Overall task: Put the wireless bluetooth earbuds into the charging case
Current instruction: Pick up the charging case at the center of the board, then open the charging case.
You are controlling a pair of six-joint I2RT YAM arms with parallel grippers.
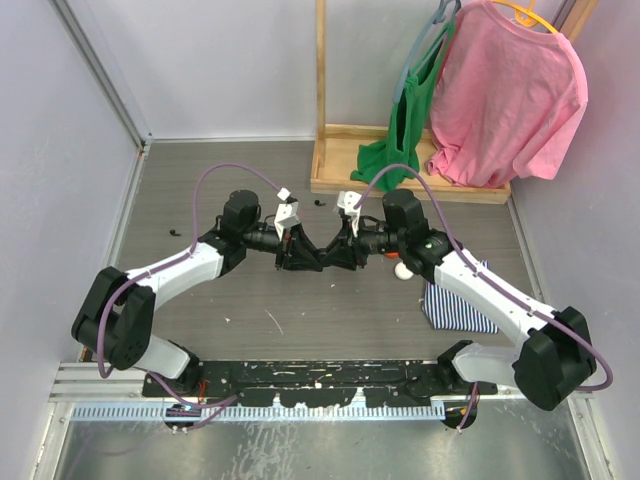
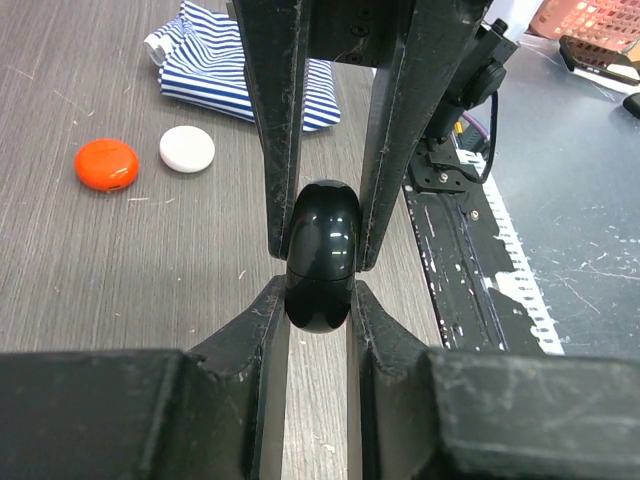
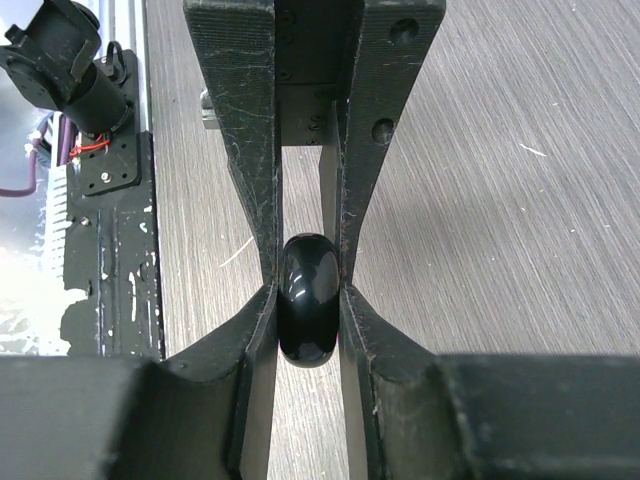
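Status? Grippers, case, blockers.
Left gripper and right gripper both shut on the black case, held edge-on between them. Case looks closed. Nothing blocking; orange case and white case lie off to the side.

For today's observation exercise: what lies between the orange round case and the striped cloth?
A white round case, seen in the left wrist view.

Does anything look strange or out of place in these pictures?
Yes. The left gripper and the right gripper both pinch the same black case, edge-on, from opposite sides. The case looks closed, so nothing could go in yet.
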